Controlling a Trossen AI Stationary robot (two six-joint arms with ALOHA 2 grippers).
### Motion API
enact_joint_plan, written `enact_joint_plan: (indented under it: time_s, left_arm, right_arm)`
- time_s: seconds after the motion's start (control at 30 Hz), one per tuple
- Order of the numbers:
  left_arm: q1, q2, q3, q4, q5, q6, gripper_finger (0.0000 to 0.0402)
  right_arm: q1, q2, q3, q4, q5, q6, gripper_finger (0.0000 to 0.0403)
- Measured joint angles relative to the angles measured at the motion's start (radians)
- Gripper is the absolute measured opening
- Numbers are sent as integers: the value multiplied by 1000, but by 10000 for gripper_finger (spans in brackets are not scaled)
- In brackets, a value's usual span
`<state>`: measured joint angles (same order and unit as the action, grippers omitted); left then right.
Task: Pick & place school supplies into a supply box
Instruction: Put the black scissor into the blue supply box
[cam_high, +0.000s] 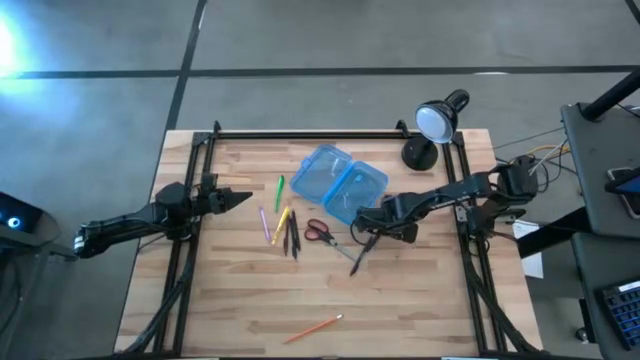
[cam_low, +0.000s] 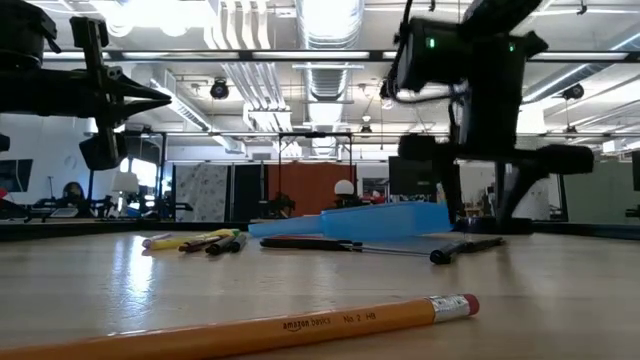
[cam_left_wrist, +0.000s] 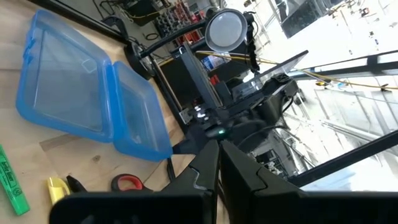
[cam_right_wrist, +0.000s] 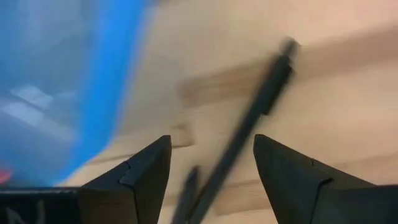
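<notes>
One blue box (cam_high: 340, 181) lies open in two halves, with one pair of red-handled scissors (cam_high: 318, 231) beside it, a loose cluster of about five pens (cam_high: 283, 222) past the scissors, one black pen (cam_high: 362, 254) by the scissors' tips, and one orange pencil (cam_high: 312, 327) alone at the near edge. The wooden table (cam_high: 230, 300) stands in an open hall with a lamp (cam_high: 432, 125) at its corner. The right gripper (cam_high: 369, 233), fingers spread, hangs over the black pen, which lies between them, the box just beside. The left gripper (cam_high: 246, 198), pressed together, hovers well apart from the pens.
</notes>
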<state>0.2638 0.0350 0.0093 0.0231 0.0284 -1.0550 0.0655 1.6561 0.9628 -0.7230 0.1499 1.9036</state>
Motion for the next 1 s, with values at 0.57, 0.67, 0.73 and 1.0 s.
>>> enact_joint_plan:
  time_s: [0.57, 0.67, 0.73, 1.0]
  left_arm:
    - [0, 2, 0, 2, 4, 0, 0]
    - [0, 2, 0, 2, 4, 0, 0]
    - [0, 2, 0, 2, 3, 1, 0]
    - [0, 2, 0, 1, 4, 13, 0]
  right_arm:
    - [-54, 150, 353, 240, -123, -1226, 213]
    - [-52, 244, 447, 238, -142, -1282, 207]
    - [-50, 301, 512, 222, -139, -1306, 203]
    - [-26, 454, 702, 104, -23, -1398, 193]
